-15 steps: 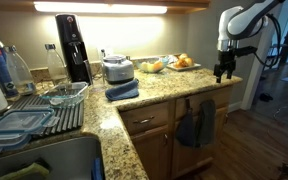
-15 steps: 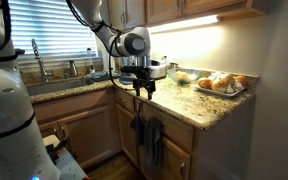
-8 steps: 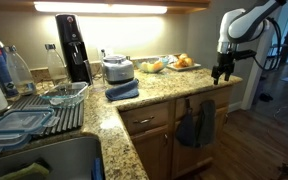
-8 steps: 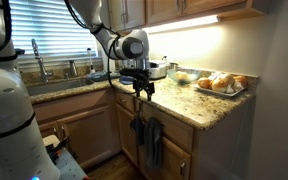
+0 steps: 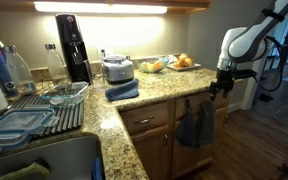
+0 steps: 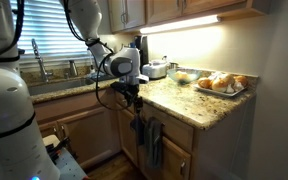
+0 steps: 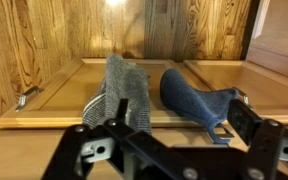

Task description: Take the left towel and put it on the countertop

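a grey checked cloth towel (image 7: 119, 90) hangs on the wooden cabinet door (image 7: 54, 95), just left of a dark blue cloth towel (image 7: 196, 100), below the speckled granite countertop (image 5: 154, 98). the black gripper (image 7: 169, 150) faces them, fingers apart, arm bent low by the counter.

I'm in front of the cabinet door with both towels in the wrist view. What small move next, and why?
Probably nudge the gripper sideways toward the grey towel, the left one in the wrist view, before advancing. The open jaws look centred nearer the gap between it and the blue towel, touching neither, so closing in from here could catch both.
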